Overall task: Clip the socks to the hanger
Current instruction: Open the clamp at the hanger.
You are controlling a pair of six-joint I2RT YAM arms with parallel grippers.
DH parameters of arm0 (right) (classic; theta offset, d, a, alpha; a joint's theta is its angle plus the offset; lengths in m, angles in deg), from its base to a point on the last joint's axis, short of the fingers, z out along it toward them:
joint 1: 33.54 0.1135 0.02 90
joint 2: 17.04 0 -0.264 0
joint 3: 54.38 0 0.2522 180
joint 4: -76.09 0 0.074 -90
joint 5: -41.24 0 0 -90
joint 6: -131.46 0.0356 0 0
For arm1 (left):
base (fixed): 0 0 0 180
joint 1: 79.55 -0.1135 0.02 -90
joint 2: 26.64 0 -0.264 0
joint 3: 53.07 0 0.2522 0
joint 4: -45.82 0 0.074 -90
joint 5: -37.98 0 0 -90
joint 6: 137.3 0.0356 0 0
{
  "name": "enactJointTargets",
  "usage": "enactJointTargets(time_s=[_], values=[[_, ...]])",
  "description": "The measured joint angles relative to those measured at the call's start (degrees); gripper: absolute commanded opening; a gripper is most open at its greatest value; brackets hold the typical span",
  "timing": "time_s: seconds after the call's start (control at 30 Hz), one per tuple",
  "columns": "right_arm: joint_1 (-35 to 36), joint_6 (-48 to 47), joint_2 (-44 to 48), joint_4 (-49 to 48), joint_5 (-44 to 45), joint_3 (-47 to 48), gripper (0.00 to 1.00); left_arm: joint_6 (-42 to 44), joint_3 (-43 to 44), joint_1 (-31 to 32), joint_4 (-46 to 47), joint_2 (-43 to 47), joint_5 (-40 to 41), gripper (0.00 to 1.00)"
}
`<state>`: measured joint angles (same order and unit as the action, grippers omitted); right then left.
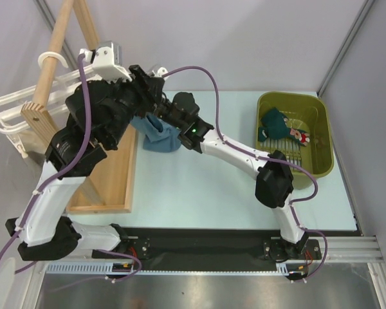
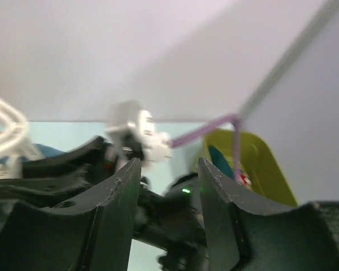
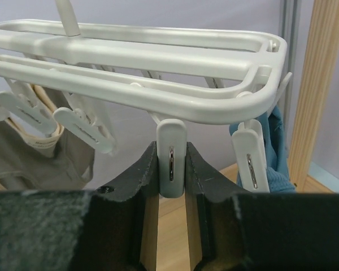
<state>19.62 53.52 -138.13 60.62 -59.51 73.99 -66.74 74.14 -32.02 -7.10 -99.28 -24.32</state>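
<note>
The white hanger (image 3: pixel 158 56) hangs from the wooden rack; in the top view its frame (image 1: pixel 9 109) shows at the left. My right gripper (image 3: pixel 172 152) is shut on one of its dangling white clips (image 3: pixel 172 161), squeezing it from both sides. The neighbouring clip (image 3: pixel 252 161) holds a steel-blue sock (image 3: pixel 276 149), which hangs down in the top view (image 1: pixel 159 136). Dark teal socks (image 1: pixel 276 123), one with a red-and-white motif (image 1: pixel 301 136), lie in the green basket (image 1: pixel 321 109). My left gripper (image 2: pixel 168 172) is open and empty, raised over the right wrist (image 1: pixel 186 122).
The wooden A-frame rack (image 1: pixel 109 174) stands at the left, its poles (image 1: pixel 58 38) rising beside the hanger. A beige cloth (image 3: pixel 37 147) hangs from clips at the hanger's far side. The green basket also shows in the left wrist view (image 2: pixel 254 164).
</note>
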Motion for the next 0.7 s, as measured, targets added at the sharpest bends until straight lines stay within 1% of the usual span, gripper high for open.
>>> enactJointTargets(time_s=[0.07, 0.17, 0.27, 0.4, 0.43, 0.57, 0.6, 0.63, 0.7], values=[[-0.2, 0.5, 0.6, 0.6, -1.3, -0.3, 0.0, 0.3, -1.4, 0.0, 0.5, 0.6, 3.9, 0.5], [-1.1, 2.3, 1.7, 2.0, -4.1, -0.4, 0.0, 0.4, -7.2, 0.0, 2.6, 4.4, 7.0, 0.47], [-2.4, 4.2, 2.8, 3.0, -7.3, -0.4, 0.0, -0.4, -9.6, 0.0, 3.0, 6.8, 8.6, 0.49], [-4.3, 6.7, 3.7, 4.9, -12.5, 0.0, 0.0, -4.9, -6.5, 0.0, 1.3, 4.7, 11.9, 0.51], [-4.8, 7.2, 3.7, 5.7, -13.7, 0.5, 0.0, -6.6, -5.1, -0.1, 0.4, 3.7, 12.9, 0.53], [-6.7, 8.6, 3.7, 9.4, -18.7, 2.3, 0.0, -13.7, 0.3, -1.9, -5.0, -0.9, 13.5, 0.53], [-7.1, 8.9, 3.7, 9.8, -19.6, 2.6, 0.0, -15.5, 0.8, -2.7, -6.1, -1.7, 13.4, 0.51], [-7.5, 9.0, 3.7, 10.3, -20.5, 2.9, 0.0, -17.3, 0.8, -3.3, -7.3, -2.1, 13.1, 0.47], [-8.0, 9.4, 3.7, 11.4, -21.9, 3.4, 0.0, -20.3, 0.8, -4.0, -9.7, -2.8, 13.1, 0.45]])
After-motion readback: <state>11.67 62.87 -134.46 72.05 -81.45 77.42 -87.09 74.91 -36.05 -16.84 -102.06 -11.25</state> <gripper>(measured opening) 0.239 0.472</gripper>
